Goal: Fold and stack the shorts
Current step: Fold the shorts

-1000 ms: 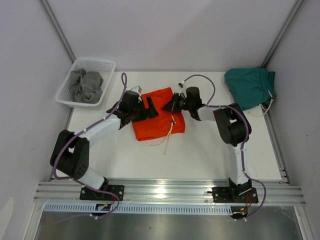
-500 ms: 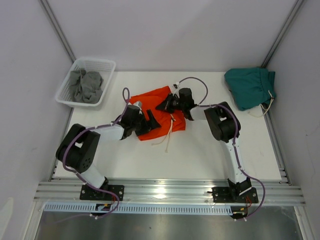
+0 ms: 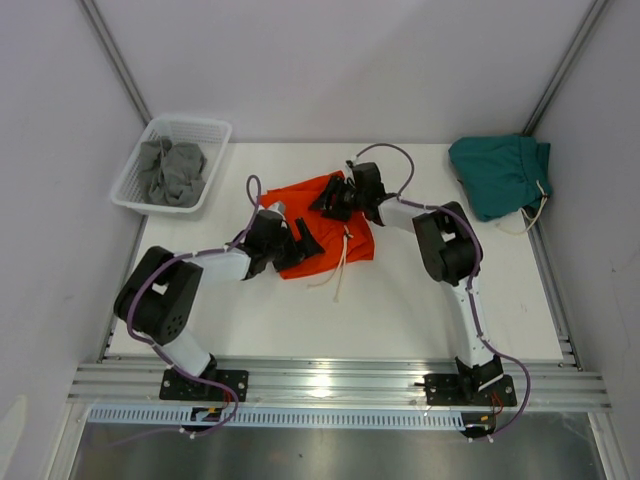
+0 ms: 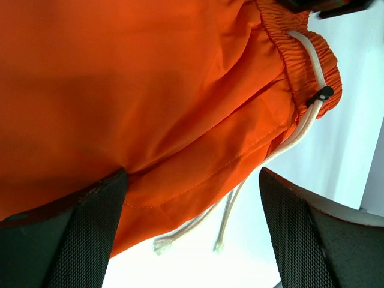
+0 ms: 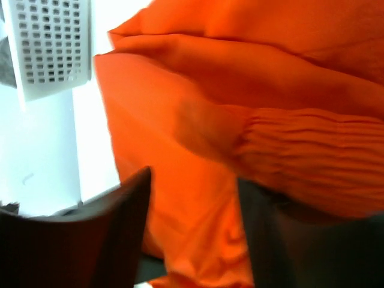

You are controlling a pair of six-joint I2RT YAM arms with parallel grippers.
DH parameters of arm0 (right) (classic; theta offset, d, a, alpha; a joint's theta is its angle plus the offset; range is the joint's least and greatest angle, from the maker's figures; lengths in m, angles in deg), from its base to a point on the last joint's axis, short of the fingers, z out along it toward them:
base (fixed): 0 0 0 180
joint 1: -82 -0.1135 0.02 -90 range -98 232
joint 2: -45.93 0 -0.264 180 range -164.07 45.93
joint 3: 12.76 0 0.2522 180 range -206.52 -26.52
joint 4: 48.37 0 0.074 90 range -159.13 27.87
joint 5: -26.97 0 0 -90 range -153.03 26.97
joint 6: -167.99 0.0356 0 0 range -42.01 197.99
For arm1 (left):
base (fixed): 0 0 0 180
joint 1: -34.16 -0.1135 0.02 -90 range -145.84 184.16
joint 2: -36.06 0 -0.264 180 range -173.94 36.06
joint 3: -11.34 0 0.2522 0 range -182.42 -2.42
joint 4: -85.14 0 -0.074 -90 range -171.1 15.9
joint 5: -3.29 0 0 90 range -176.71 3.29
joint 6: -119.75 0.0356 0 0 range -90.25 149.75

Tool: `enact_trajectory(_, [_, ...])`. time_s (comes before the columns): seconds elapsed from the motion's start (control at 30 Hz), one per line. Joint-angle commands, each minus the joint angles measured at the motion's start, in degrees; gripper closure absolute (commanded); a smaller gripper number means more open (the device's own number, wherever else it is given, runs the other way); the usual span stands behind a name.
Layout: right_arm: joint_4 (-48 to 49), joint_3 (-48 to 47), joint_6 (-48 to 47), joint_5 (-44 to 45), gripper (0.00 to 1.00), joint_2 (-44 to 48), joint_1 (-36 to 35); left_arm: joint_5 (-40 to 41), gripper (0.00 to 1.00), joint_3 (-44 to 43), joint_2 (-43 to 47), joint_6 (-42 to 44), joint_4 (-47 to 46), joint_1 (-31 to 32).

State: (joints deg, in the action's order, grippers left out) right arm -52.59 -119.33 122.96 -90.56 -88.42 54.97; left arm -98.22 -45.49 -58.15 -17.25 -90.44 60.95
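**Orange Shorts: Tool Position and Handling Notes**

Nearest the arm bases, the left tool (image 3: 305, 240) was found low over the near-left part of the orange shorts (image 3: 362, 240), which were spread, partly bunched, in the middle of the surface (image 3: 400, 310). In the left wrist view its fingers (image 4: 90, 231) were set wide apart, with cloth lying between and under them and nothing clamped. A stitched hem edge was seen just ahead of them. The white drawstring (image 4: 303, 120) was trailing off the waistband (image 4: 288, 60) onto the bare surface.

Just beyond, the right tool (image 3: 330, 205) was placed over the far edge of the same garment. Its fingers (image 5: 129, 231) were likewise spread, and the gathered elastic band was visible close beside them. No grip was shown.

The fabric is judged light, thin and limp. It can be expected to sag, crease and slide on the smooth surface when pulled. Hold is best taken at the waistband or at a hemmed corner, where the layers are thicker. The loose drawstring should be kept clear of the fold.

Farther back, the teal shorts (image 3: 500, 175) were lying heaped at the far-right corner, well apart from the orange pair, and are judged not yet folded. At the far left, a white basket (image 3: 190, 122) holding grey cloth (image 3: 170, 170) was standing.
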Motion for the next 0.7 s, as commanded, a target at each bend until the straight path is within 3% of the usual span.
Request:
enact_trajectory(0.0, [-6.71,-3.95,-6.37,2.48,0.35,7.77,0.04,2.89,0.07,-0.35,2.36,0.59,7.75,1.34])
enact_trajectory(0.13, [-9.19,-2.29,-9.01,1.87,0.19,15.50,1.36,4.47,0.06,-2.01,7.28,2.17,12.67,1.52])
enact_trajectory(0.17, [-11.89,-1.24,-9.55,1.78,0.01,17.43,2.41,4.65,0.06,-2.80,8.33,2.53,14.68,1.52])
enact_trajectory(0.4, [-13.49,14.84,-14.99,-3.49,0.00,31.49,9.62,0.26,0.04,-10.18,14.32,6.83,23.23,1.52])
enact_trajectory(0.53, [-16.30,20.74,-19.65,-1.13,0.01,34.06,10.94,1.13,0.03,-15.27,15.29,8.15,25.78,1.43])
enact_trajectory(0.67, [-14.30,24.52,-20.01,-2.35,0.00,31.96,12.08,1.57,0.03,-22.13,10.30,9.30,27.98,1.16])
